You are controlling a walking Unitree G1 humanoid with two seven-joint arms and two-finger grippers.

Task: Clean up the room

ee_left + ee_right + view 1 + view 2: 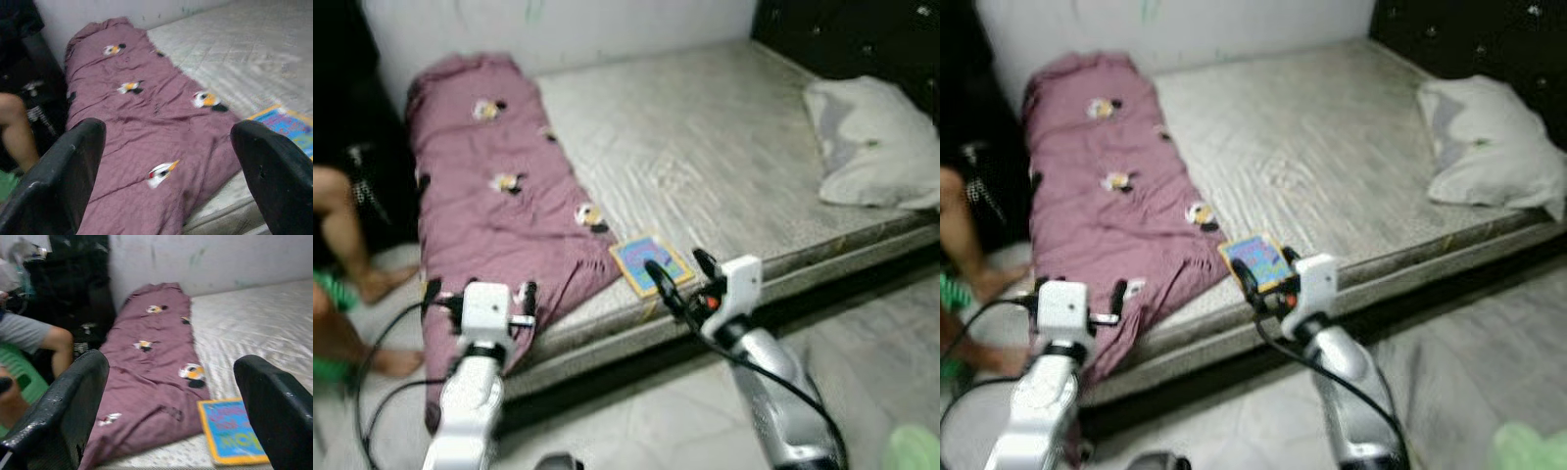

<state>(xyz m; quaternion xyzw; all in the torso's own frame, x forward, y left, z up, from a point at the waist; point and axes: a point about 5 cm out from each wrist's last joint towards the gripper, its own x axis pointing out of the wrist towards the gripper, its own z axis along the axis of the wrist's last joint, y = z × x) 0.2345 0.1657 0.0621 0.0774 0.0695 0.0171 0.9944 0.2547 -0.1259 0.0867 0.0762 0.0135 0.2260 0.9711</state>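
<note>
A purple blanket (499,211) with small bird prints lies along the left side of a bare mattress (705,157) and hangs over its front edge. A blue book with a yellow border (651,264) lies flat near the mattress's front edge, beside the blanket. A grey-white pillow (871,142) rests at the right end. My left gripper (478,294) is open, raised before the hanging blanket. My right gripper (680,274) is open, just in front of the book. Both wrist views show wide gaps between the fingers (63,171) (68,401), with nothing held.
A person sits at the left, bare legs (347,245) beside the bed, on something green (19,377). Dark bags (83,289) stand against the wall by the bed's far left corner. A green object (915,450) lies on the tiled floor at the right.
</note>
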